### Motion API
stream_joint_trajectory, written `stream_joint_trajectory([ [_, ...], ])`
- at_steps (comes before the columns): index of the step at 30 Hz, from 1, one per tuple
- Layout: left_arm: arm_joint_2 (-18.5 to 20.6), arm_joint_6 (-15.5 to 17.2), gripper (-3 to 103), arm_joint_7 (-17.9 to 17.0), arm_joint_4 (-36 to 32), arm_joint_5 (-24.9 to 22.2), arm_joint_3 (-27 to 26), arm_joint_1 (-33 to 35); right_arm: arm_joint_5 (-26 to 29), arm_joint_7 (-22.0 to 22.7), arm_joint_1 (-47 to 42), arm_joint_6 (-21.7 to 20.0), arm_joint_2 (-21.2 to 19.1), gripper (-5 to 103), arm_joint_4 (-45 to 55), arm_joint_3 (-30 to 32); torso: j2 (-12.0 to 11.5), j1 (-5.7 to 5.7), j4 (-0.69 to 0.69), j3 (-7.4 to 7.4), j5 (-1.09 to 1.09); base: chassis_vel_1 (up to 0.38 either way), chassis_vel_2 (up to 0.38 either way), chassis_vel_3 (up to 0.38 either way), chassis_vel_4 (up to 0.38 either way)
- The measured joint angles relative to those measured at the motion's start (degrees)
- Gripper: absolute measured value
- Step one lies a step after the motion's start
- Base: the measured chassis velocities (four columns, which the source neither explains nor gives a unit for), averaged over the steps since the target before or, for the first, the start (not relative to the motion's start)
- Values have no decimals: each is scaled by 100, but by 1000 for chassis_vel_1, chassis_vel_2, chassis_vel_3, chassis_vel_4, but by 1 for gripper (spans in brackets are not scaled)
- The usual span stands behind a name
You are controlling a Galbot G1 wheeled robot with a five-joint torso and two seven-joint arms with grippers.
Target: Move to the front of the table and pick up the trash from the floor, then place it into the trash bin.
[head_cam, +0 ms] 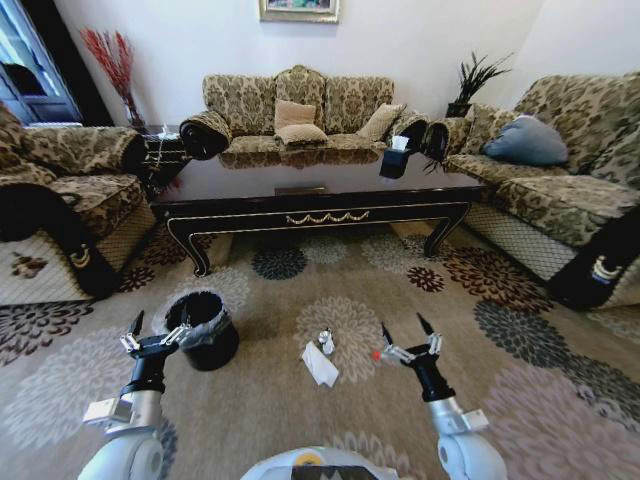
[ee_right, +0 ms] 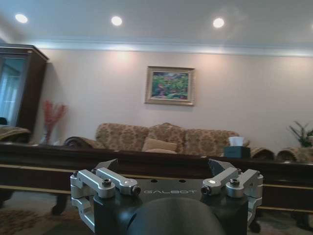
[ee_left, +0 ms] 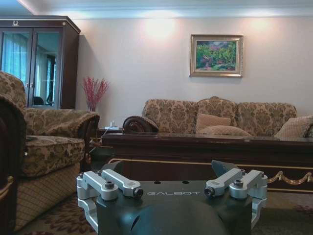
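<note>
The dark glossy table stands across the rug ahead of me, also seen in the left wrist view and the right wrist view. The trash lies on the floor between my arms: a flat white paper sheet, a small white piece just behind it, and a red cap close to my right gripper. The black trash bin with its liner bag sits right beside my left gripper, which is open. My right gripper is open too, and both are held above the floor.
Patterned sofas and armchairs ring the table on three sides. A black tissue box stands on the tabletop. Open floral rug spreads around the trash and to my right.
</note>
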Motion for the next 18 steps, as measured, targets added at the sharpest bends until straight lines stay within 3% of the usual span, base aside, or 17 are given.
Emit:
stream_joint_trajectory([
  [2, 0, -3, 100, 0, -2, 23, 5, 12, 43, 198, 1, -129, -96, 100, 137, 8, 0, 0, 1, 0, -1, -112, 150, 96, -140],
  [6, -10, -19, 100, -4, 19, 206, 69, 87, 178, 1437, 112, -864, -571, 100, 686, -48, 1, -1, -1, -4, 2, -22, 34, 16, -21],
  [9, -12, -33, 100, -7, 113, 355, 119, 126, 501, 1776, 286, -1180, -828, 100, 833, -46, 1, -1, 0, -4, 2, 0, 0, 0, 0],
  [14, 24, -10, 100, -67, 367, 453, 194, 166, 806, 1886, 616, -1453, -1244, 100, 697, 41, 1, -1, 2, -4, 2, 0, 0, 0, 0],
  [18, 285, 317, 100, -238, 557, 260, 157, 45, 830, 1887, 721, -1565, -1390, 100, 477, 4, 1, -1, 0, -2, 0, 0, 0, 0, 0],
])
